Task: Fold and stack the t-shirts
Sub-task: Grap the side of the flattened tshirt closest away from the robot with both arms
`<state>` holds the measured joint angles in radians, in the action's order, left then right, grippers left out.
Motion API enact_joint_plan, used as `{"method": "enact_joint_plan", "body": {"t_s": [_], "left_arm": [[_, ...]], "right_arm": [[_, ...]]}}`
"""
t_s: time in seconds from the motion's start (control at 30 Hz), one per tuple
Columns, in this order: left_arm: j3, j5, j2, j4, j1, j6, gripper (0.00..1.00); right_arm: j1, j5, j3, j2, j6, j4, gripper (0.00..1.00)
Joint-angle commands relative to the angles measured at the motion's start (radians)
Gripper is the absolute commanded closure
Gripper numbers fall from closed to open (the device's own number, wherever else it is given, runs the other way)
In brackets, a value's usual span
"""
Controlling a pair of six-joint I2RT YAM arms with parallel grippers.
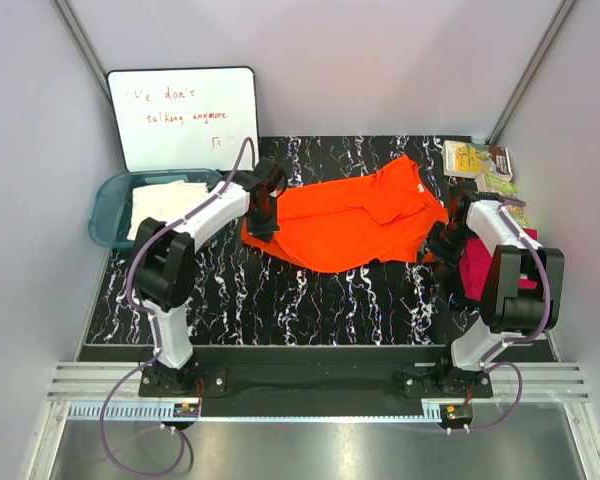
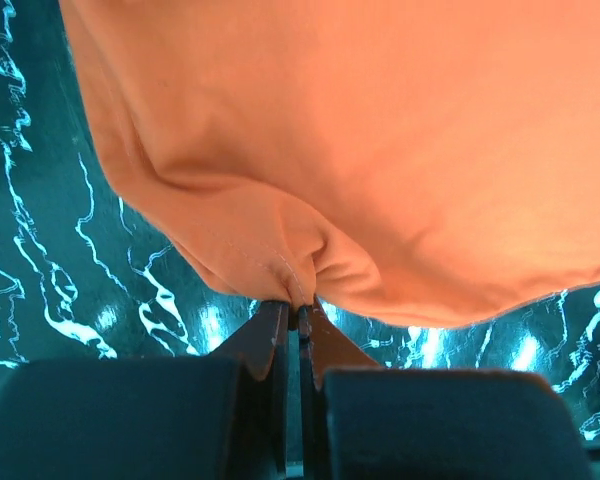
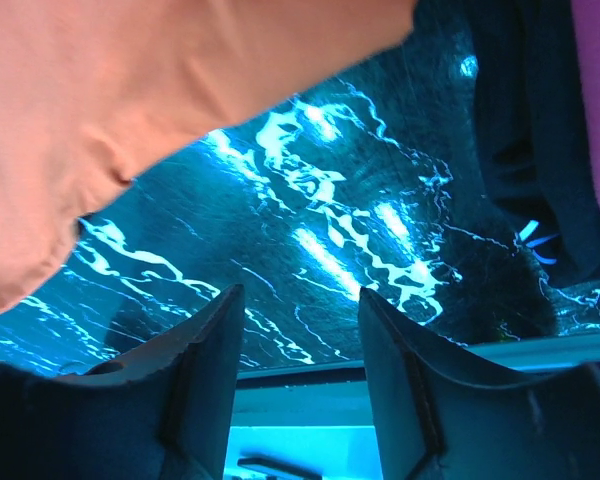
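The teal tub (image 1: 105, 215) at the far left of the surface (image 1: 280, 300) holds the cream-white t-shirt (image 1: 165, 200), lying loosely inside. The orange t-shirt (image 1: 355, 225) is spread over the middle of the surface. The left tool (image 2: 298, 312) pinches its left edge tight, bunching the cloth. The right tool (image 3: 300, 300) stands parted, gripping nothing, just beside the shirt's right edge. The magenta-pink t-shirt (image 1: 473, 275) lies at the right.
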<state>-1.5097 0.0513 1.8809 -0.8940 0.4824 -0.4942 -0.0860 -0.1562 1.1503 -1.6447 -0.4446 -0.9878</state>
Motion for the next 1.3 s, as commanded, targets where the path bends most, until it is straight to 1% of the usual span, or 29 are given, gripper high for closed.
{"method": "enact_joint_plan", "body": {"t_s": [0.0, 0.23, 0.33, 0.57, 0.67, 0.7, 0.8, 0.83, 0.9, 0.93, 1.07, 1.17, 1.2, 1.27], "left_arm": [[-0.089, 0.056, 0.047, -0.016, -0.016, -0.003, 1.0], [-0.158, 0.094, 0.069, -0.022, -0.079, -0.029, 1.0], [-0.178, 0.133, 0.055, -0.023, -0.094, -0.037, 1.0], [-0.24, 0.133, 0.066, -0.026, -0.13, -0.035, 1.0], [-0.267, 0.128, 0.083, -0.028, -0.134, -0.029, 1.0], [-0.285, 0.125, 0.089, -0.034, -0.137, -0.026, 1.0], [-0.322, 0.108, 0.115, -0.042, -0.145, -0.015, 1.0], [-0.329, 0.105, 0.121, -0.045, -0.145, -0.012, 1.0], [-0.349, 0.098, 0.132, -0.049, -0.145, -0.006, 1.0], [-0.353, 0.096, 0.135, -0.052, -0.145, -0.001, 1.0], [-0.356, 0.088, 0.146, -0.056, -0.145, 0.008, 1.0], [-0.346, 0.081, 0.149, -0.059, -0.145, 0.011, 1.0], [-0.345, 0.079, 0.149, -0.057, -0.145, 0.011, 1.0], [-0.34, 0.076, 0.152, -0.059, -0.145, 0.016, 1.0]], "right_arm": [[-0.003, 0.014, -0.035, 0.019, -0.014, 0.012, 0.45], [-0.003, 0.053, -0.02, -0.078, -0.037, 0.047, 0.45], [-0.003, 0.046, 0.0, -0.083, -0.045, 0.049, 0.46], [-0.001, 0.023, 0.02, -0.115, -0.049, 0.07, 0.49], [-0.001, 0.05, 0.022, -0.132, -0.055, 0.1, 0.46], [-0.001, 0.061, 0.025, -0.145, -0.055, 0.103, 0.45], [-0.001, 0.116, 0.04, -0.173, -0.048, 0.106, 0.31], [-0.001, 0.142, 0.043, -0.173, -0.048, 0.107, 0.22], [-0.001, 0.15, 0.043, -0.161, -0.052, 0.121, 0.16], [-0.001, 0.15, 0.048, -0.158, -0.062, 0.124, 0.15], [-0.001, 0.15, 0.049, -0.142, -0.083, 0.176, 0.15], [-0.001, 0.144, 0.058, -0.17, -0.089, 0.224, 0.17], [0.0, 0.136, 0.063, -0.196, -0.095, 0.233, 0.18], [0.005, 0.109, 0.078, -0.219, -0.098, 0.27, 0.24]]}}
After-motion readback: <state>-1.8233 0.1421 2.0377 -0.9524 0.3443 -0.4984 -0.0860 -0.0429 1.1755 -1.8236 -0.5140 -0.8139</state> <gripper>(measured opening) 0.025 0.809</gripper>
